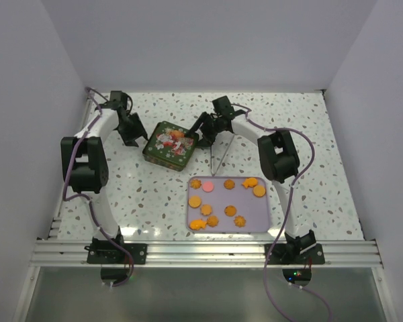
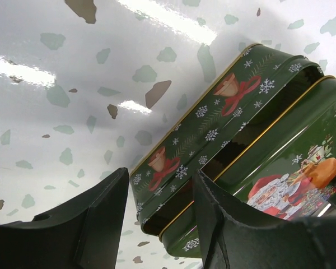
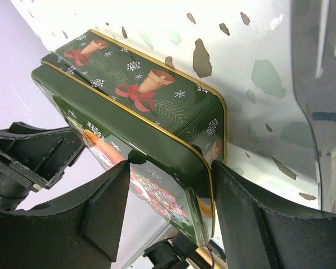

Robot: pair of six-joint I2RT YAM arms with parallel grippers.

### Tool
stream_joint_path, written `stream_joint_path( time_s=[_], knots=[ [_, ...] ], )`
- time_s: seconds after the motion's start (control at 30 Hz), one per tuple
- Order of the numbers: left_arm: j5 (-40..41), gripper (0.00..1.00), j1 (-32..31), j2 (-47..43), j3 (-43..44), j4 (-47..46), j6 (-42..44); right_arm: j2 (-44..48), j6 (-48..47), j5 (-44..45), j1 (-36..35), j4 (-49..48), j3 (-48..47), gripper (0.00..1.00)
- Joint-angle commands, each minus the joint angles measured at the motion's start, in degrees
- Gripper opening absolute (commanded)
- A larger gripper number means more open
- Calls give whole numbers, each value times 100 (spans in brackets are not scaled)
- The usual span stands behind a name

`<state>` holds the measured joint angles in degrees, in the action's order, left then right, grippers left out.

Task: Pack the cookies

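Cookies (image 1: 230, 210), orange ones and 1 pink, lie on a lilac tray (image 1: 269, 218) on the counter (image 1: 148, 194), just on the arm-base side of a green Christmas tin (image 1: 169, 144). The left pincer (image 2: 159, 207) straddles the tin's left side and the right pincer (image 3: 168, 207) its right corner. Both sets of jaws stand apart around the rim, but I cannot tell whether either is grasping it.

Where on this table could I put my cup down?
The widest bare stretch of speckled table lies between the left arm and the lilac tray of orange cookies. The back right corner, beyond the right arm, is free too. It is crowded around the green Christmas tin, where the left gripper and right gripper meet.
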<state>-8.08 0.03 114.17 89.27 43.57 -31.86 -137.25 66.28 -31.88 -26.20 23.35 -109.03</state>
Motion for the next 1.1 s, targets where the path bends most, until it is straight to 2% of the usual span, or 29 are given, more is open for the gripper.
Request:
stream_joint_path(
  time_s=[0.0, 0.13, 0.27, 0.4, 0.63, 0.87, 1.07],
  knots=[
    [70, 54, 269, -351, -58, -190, 75, -100, 139, 147, 18, 47, -224, 64],
    [-605, 56, 515, -895, -402, -884, 13, -109, 131, 156, 9, 64, -241, 64],
    [-555, 57, 629, -1063, -402, -1018, 91, -126, 122, 173, 18, 64, -250, 63],
    [-300, 57, 630, -626, -165, -526, 206, -144, 122, 173, 18, 99, -320, 63],
    [-484, 53, 586, -150, -525, -604, 267, -205, 139, 208, 9, 196, -478, 63],
    [-616, 51, 279, 70, -551, -534, 417, -320, 218, 296, -35, 231, -637, 64],
    [-774, 50, 41, -219, -955, -648, 400, -399, 464, 349, -44, 117, -654, 64]
  ],
)
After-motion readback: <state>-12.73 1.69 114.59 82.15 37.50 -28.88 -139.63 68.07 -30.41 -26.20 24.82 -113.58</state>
